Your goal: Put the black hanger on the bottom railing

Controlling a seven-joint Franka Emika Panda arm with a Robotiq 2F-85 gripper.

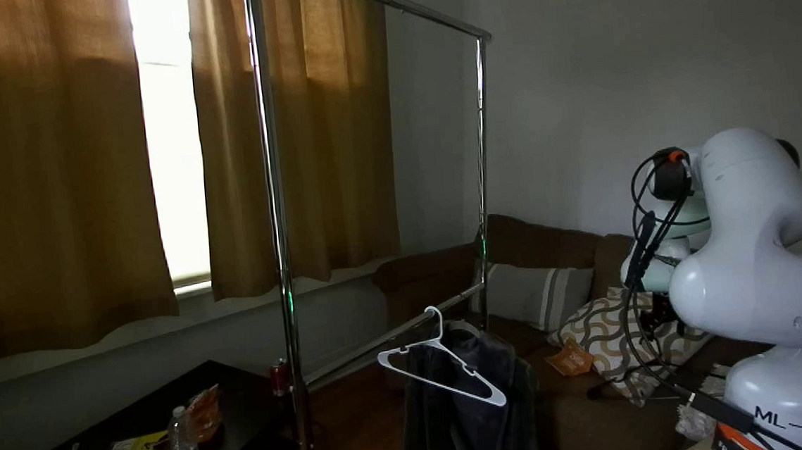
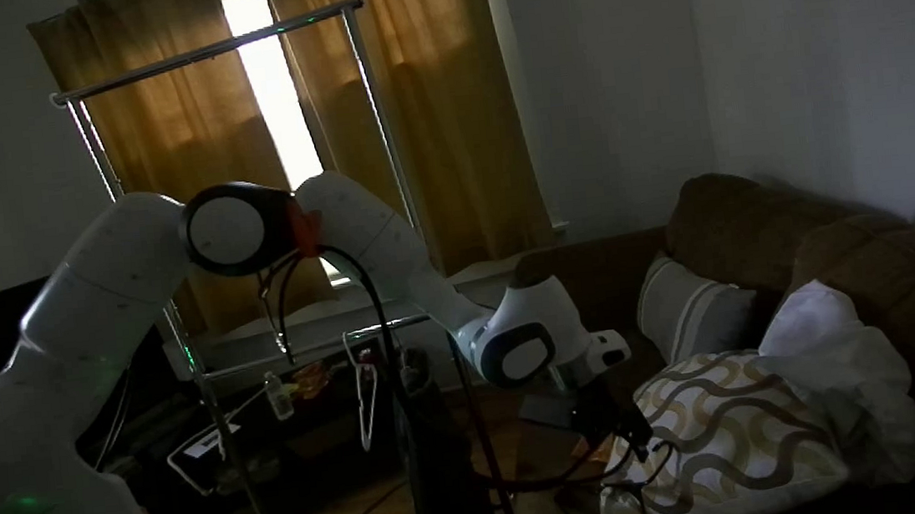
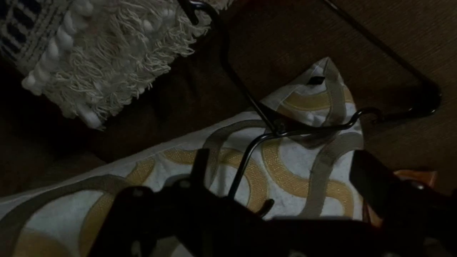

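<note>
The black hanger [image 3: 312,131] lies over the patterned pillow and the brown couch in the wrist view. My gripper [image 3: 281,160] is open above it, its two dark fingers apart over the pillow. The hanger's hook lies between the fingers, closer to the left one, and partly hidden under the gripper. In both exterior views the gripper [image 1: 661,313] [image 2: 621,430] is low over the couch by the pillow, and the hanger is too dark to make out surely. The bottom railing [image 1: 394,335] is the rack's lower grey crossbar, also visible in an exterior view [image 2: 266,363].
A white hanger [image 1: 495,396] and a dark garment [image 1: 472,432] hang on the bottom railing. The patterned pillow [image 2: 725,424], a fringed cloth [image 3: 117,60] and an orange packet [image 1: 571,358] lie on the couch. A black table [image 1: 236,385] with a bottle [image 1: 184,445] stands behind the rack.
</note>
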